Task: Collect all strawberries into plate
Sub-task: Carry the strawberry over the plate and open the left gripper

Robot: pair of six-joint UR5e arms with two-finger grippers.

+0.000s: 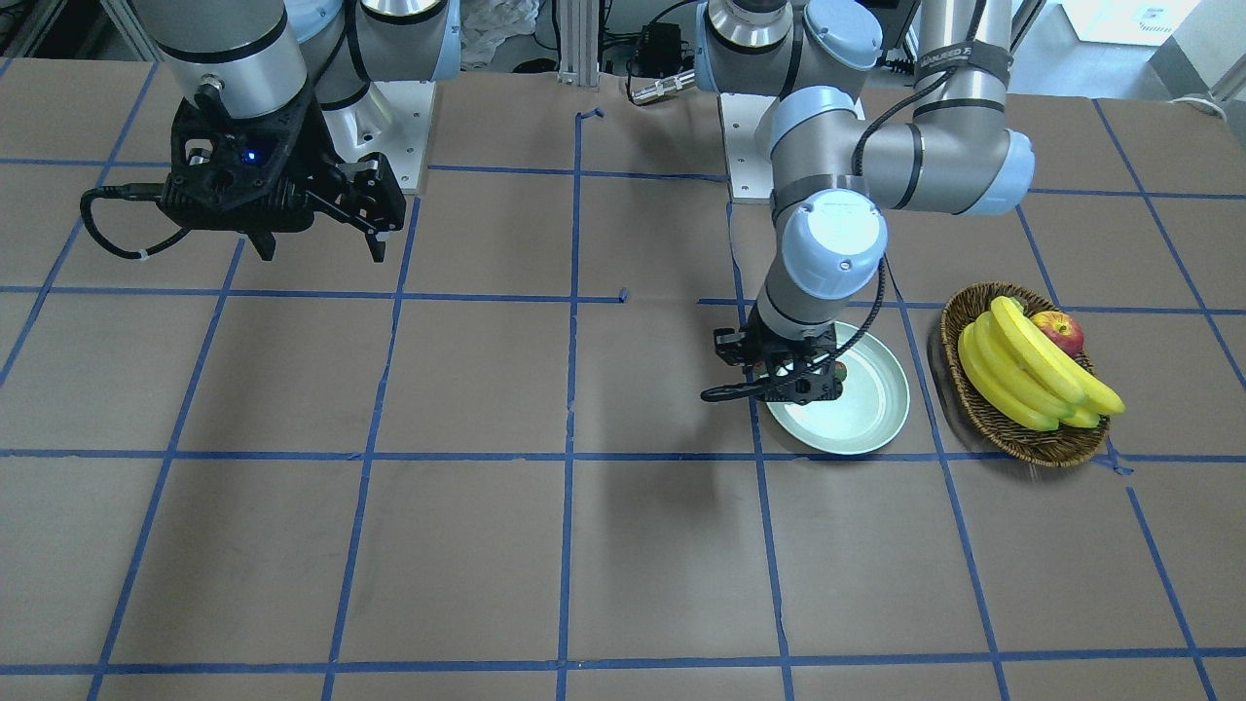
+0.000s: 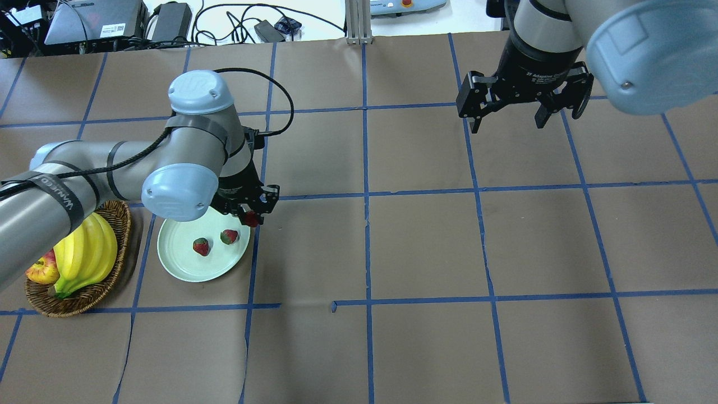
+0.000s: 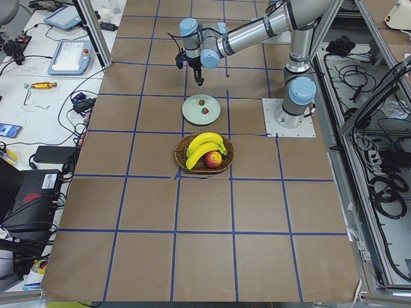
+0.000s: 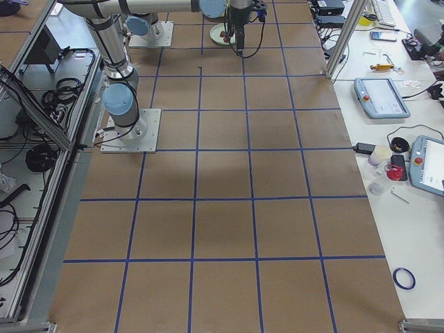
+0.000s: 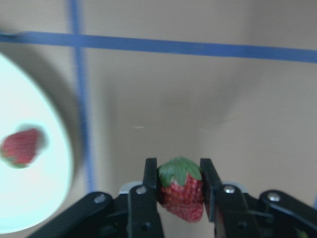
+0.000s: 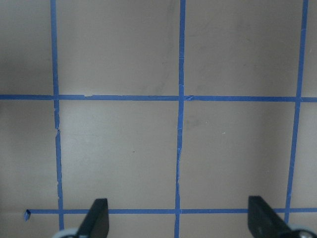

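Left gripper (image 2: 251, 215): clamped on a strawberry (image 5: 181, 193), just beside plate (image 2: 185, 269) rim.
Plate: two strawberries (image 2: 201, 246) (image 2: 229, 237) inside.
Right gripper (image 2: 507, 124): jaws wide apart, empty, upper right of overhead view.

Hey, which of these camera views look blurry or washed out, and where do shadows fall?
Left wrist view: the held strawberry is sharp in the left gripper, but the plate is washed out and the resting strawberry on it is blurred. Front-facing view: a soft arm shadow darkens the table beside the plate.
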